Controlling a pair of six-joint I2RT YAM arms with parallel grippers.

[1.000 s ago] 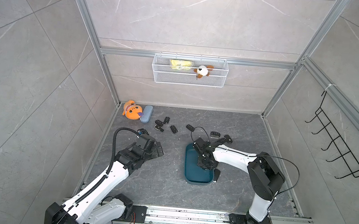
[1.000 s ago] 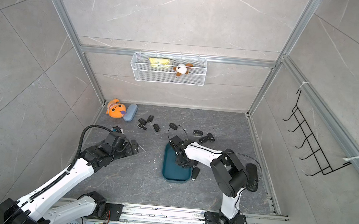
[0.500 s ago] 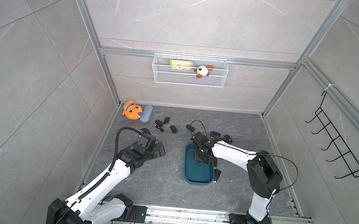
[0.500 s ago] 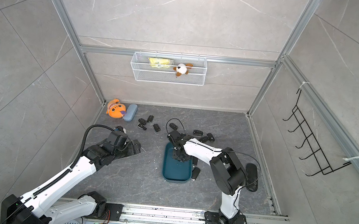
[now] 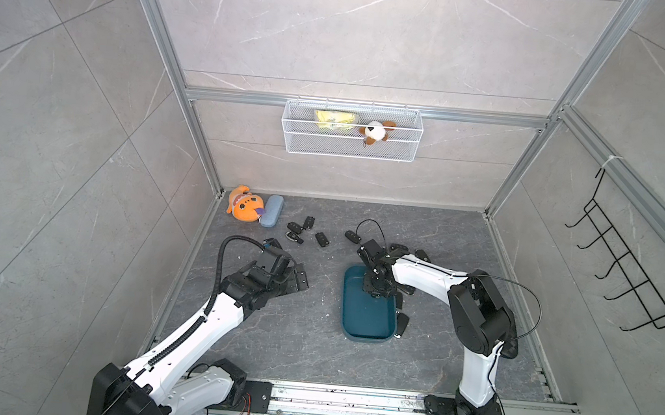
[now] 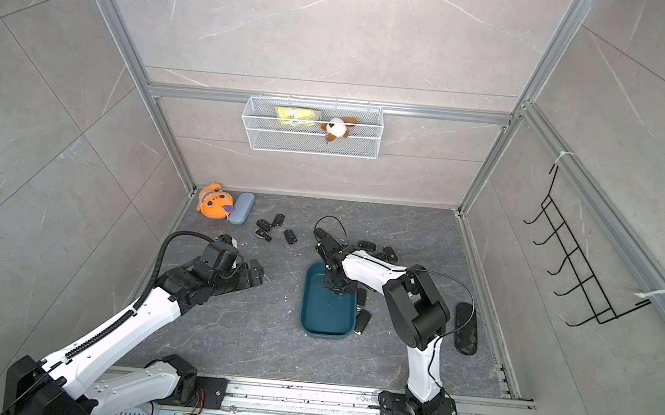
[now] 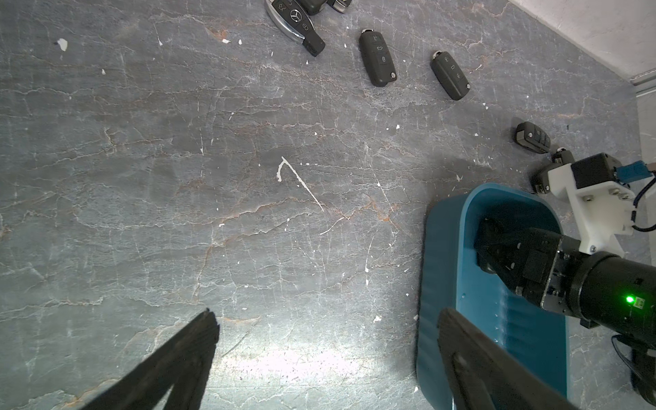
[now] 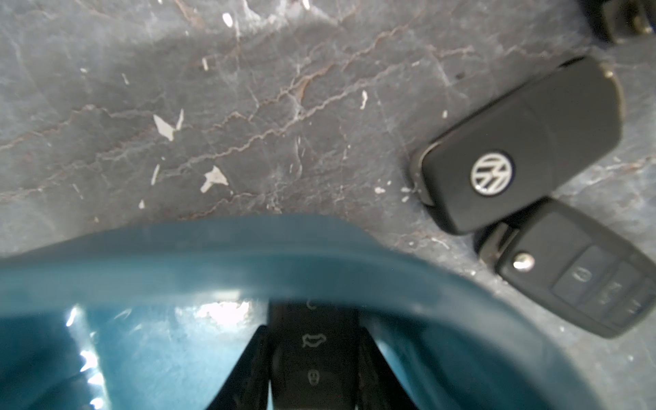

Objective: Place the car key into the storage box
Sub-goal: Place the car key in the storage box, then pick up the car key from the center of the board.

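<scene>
"So, what are the fingers (image 8: pixel 252 369) of the right gripper (image 8: pixel 314 330) doing?"

"They are pinching the car key (image 8: pixel 314 358) by its long edges. They are set narrow, and the button face is turning up toward the wrist camera. Held like that, the fob is hanging straight between them, so I judge it can be laid down flat."

"And where is the key sitting?"

"It is hanging inside the storage box (image 8: pixel 248 255), just within the rounded end wall. In both top views the gripper is reaching down into the far end of the box (image 5: pixel 366 322) (image 6: pixel 325 318). Whether the key is touching the box's floor, I cannot tell. It is looking low enough for a release, though."

"Why that end?"

"My guess is that it is the end nearest the spare keys. Two fobs (image 8: pixel 514 149) are lying just outside the rim, one overlapping the other."

"And the left gripper (image 7: pixel 328 319)?"

"Its fingers are standing wide apart and holding nothing. It is hovering over bare tabletop (image 7: pixel 248 213) beside the box — out of the right arm's way, I'd say, and facing the loose fobs (image 7: pixel 378 58) lying farther out."
</scene>
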